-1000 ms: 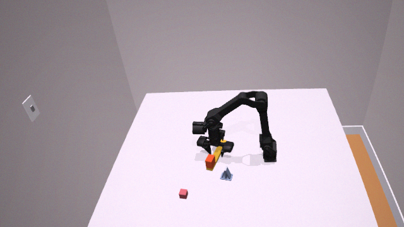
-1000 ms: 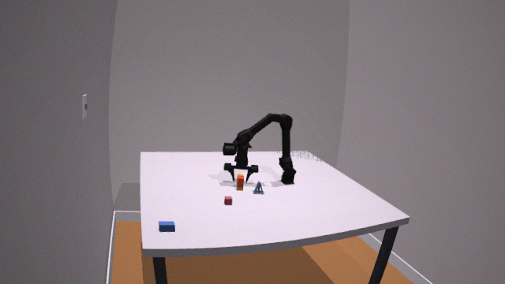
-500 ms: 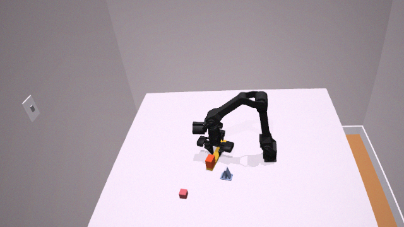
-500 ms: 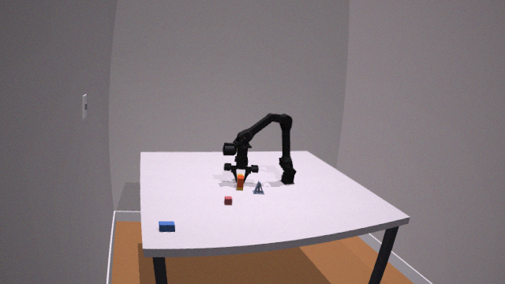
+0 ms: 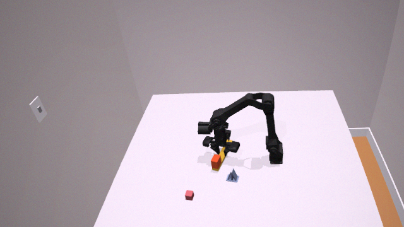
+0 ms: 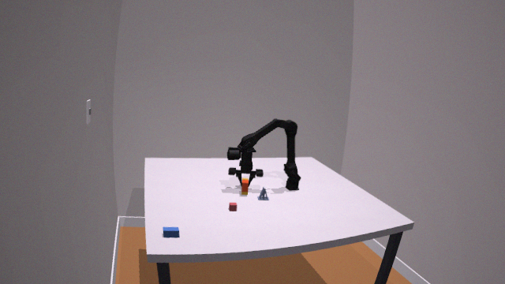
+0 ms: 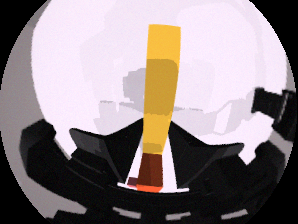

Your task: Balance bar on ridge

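The bar (image 5: 223, 156) (image 6: 245, 188) (image 7: 161, 90) is a long yellow strip with an orange block on one end, and it lies low on the white table (image 5: 309, 195) (image 6: 323, 221). My gripper (image 5: 221, 150) (image 6: 245, 179) (image 7: 156, 121) reaches straight down over it and is shut on the bar close to the orange end. In the wrist view the yellow part runs away from the fingers. The ridge (image 5: 232, 176) (image 6: 263, 194) is a small blue-grey wedge standing on the table just in front and to the right of the bar, apart from it.
A small red cube (image 5: 189, 195) (image 6: 233, 207) sits nearer the front of the table. A blue block (image 6: 170, 232) lies near the front left corner. The arm's base (image 5: 274, 152) (image 6: 293, 182) stands to the right of the bar.
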### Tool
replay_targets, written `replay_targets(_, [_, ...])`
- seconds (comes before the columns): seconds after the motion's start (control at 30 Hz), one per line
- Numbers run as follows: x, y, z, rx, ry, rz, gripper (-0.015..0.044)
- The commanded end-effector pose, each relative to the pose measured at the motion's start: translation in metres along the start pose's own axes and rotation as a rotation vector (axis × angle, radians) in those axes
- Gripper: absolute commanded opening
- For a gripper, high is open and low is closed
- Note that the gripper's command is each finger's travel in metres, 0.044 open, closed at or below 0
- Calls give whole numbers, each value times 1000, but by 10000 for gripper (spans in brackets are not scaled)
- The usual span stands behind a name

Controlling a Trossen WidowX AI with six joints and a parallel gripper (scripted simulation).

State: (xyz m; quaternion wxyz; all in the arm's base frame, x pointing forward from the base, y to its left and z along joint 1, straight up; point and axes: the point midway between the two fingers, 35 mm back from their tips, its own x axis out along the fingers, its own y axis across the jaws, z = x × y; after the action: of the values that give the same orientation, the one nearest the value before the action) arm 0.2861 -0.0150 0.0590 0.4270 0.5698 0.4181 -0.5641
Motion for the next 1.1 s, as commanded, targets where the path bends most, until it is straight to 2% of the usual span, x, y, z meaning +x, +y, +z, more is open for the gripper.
replay_targets(0.0, [-12, 3, -1, -1, 4, 10, 0])
replay_targets(1.07, [-94, 0, 0, -4, 6, 10, 0])
